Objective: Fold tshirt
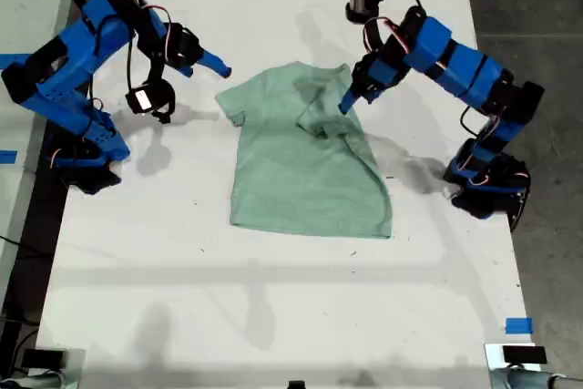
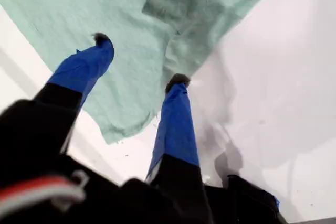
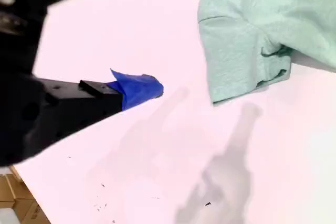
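Beside tshirt [image 1: 305,166] edges, bare table [image 1: 273,316]

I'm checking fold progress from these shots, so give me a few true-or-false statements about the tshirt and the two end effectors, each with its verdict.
1. The tshirt lies on the white table. True.
2. The sleeve on the exterior view's right is folded in over the shirt body. True.
3. My first end effector is clamped shut. False: its jaws stand apart over the tshirt fabric.
4. My second end effector is gripping the sleeve on the exterior view's left. False: it hovers over bare table beside that sleeve, holding nothing.
5. The tshirt carries a large printed logo. False: it is plain pale green.
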`<state>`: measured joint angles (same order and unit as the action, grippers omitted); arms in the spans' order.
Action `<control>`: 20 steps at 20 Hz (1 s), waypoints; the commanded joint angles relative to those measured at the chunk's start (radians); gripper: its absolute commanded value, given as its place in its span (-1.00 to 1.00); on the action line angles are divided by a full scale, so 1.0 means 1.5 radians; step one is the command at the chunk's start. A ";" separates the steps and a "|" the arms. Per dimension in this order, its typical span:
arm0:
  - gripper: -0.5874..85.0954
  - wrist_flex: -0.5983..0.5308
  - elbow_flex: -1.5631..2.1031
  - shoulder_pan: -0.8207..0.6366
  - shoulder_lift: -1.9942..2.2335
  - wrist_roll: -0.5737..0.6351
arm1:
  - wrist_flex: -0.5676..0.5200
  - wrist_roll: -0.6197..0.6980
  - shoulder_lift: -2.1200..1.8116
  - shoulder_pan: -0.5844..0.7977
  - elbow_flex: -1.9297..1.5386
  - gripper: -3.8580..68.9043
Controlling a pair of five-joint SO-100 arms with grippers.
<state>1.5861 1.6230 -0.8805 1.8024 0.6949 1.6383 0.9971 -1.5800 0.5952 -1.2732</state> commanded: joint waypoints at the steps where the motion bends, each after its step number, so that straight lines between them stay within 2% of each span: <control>1: -0.14 -0.069 -0.003 -0.020 -0.061 0.016 | -0.024 -0.016 -0.102 -0.009 -0.045 -0.23; 4: -0.14 -0.145 0.006 -0.043 -0.168 0.034 | -0.033 -0.028 -0.161 -0.019 -0.091 -0.25; 9: -0.15 -0.202 -0.008 -0.083 -0.319 0.047 | -0.039 -0.042 -0.253 -0.027 -0.164 -0.27; 15: -0.19 -0.151 -0.157 -0.067 -0.514 0.053 | -0.055 -0.049 -0.326 -0.022 -0.233 -0.28; 16: -0.28 -0.145 -0.176 -0.067 -0.526 0.055 | -0.055 -0.049 -0.333 -0.021 -0.241 -0.28; 19: -0.90 -0.121 -0.234 -0.064 -0.580 0.074 | -0.063 -0.049 -0.357 -0.014 -0.272 -0.29; 20: -0.98 -0.119 -0.240 -0.062 -0.589 0.076 | -0.066 -0.050 -0.364 -0.012 -0.285 -0.29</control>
<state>1.3775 1.2947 -0.9817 0.9327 0.7915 1.5693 0.9311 -2.0709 0.5691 -1.6981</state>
